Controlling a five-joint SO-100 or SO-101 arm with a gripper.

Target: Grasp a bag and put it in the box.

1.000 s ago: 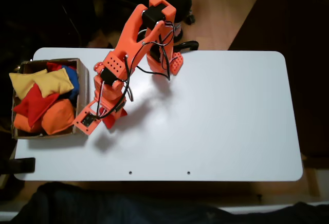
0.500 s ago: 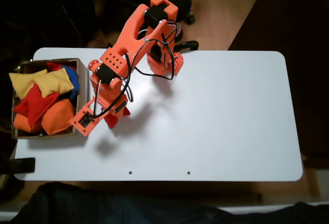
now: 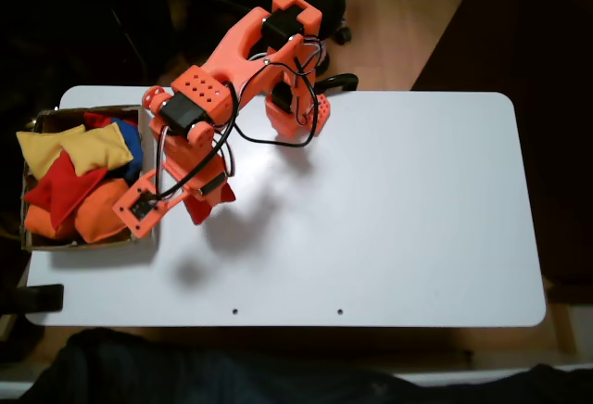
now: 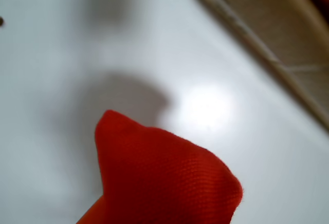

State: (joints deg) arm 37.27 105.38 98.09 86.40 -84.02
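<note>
A: White tabletop [image 3: 389,200] first, then brown cardboard — the box [image 3: 145,145] sits at the table's nine o'clock edge in the fixed view, already piled with yellow, orange, red and blue beanbags. In the wrist view its wall [image 4: 267,34] runs across the two o'clock corner.

B: And the orange arm [image 3: 232,61]?

A: It reaches from its base at twelve o'clock down toward the box's near wall. The gripper [image 3: 190,202] hangs just beside that wall, clenched on the bag [image 3: 202,208], which is lifted clear of the table — its shadow lies separate, toward six o'clock.

B: How will the bag handle?

A: Red woven fabric [image 4: 164,178], soft and plump. I judge it light and yielding, not fragile, and prone to sag or slip if pinched only by a corner. Taking it across the filled middle looks safest.

B: Which way does it point?

A: Roughly square, so no real long axis. In the wrist view one pointed corner aims at eleven o'clock; in the fixed view a corner juts toward three o'clock.
</note>
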